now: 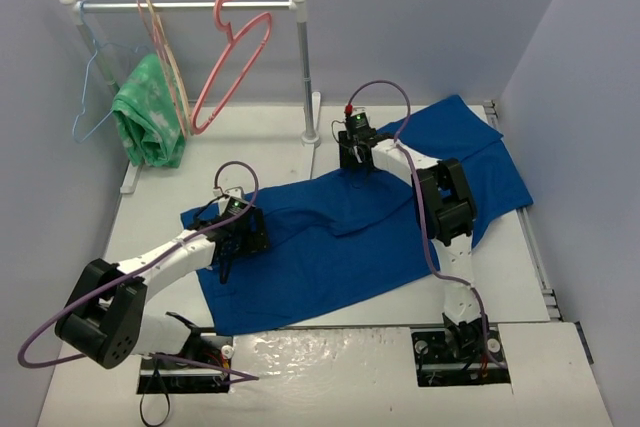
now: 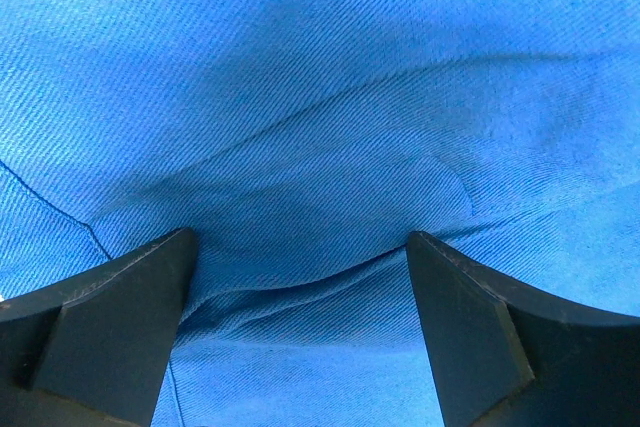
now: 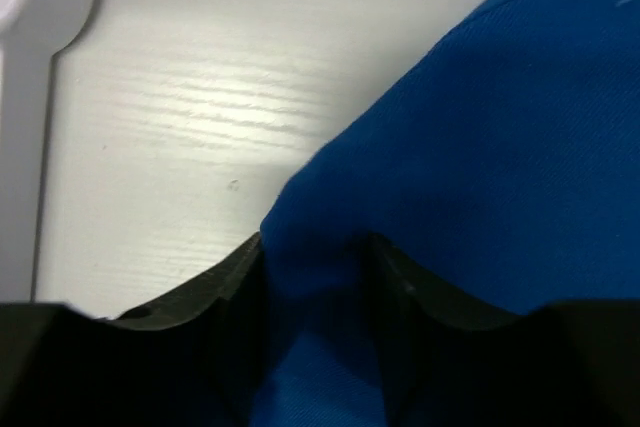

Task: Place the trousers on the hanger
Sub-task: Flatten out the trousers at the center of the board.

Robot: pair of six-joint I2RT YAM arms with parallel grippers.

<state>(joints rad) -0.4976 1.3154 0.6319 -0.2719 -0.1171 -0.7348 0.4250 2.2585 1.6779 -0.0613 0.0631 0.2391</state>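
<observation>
The royal-blue trousers [image 1: 340,237] lie spread flat across the table. The pink hanger [image 1: 235,62] hangs on the rail at the back, apart from both grippers. My left gripper [image 1: 238,237] is down on the trousers' left end. In the left wrist view it [image 2: 300,247] is open, its fingers wide apart with a low ridge of blue cloth [image 2: 320,97] between them. My right gripper [image 1: 355,159] is at the trousers' far edge. In the right wrist view it [image 3: 315,247] is closing on a fold of the cloth [image 3: 480,147] at that edge.
A white clothes rack stands at the back left, with its rail [image 1: 190,5] and right post [image 1: 305,67]. On it hang a green patterned cloth [image 1: 148,117], a beige hanger [image 1: 165,57] and a light-blue wire hanger [image 1: 95,87]. The rack's foot [image 3: 25,17] lies left of my right gripper.
</observation>
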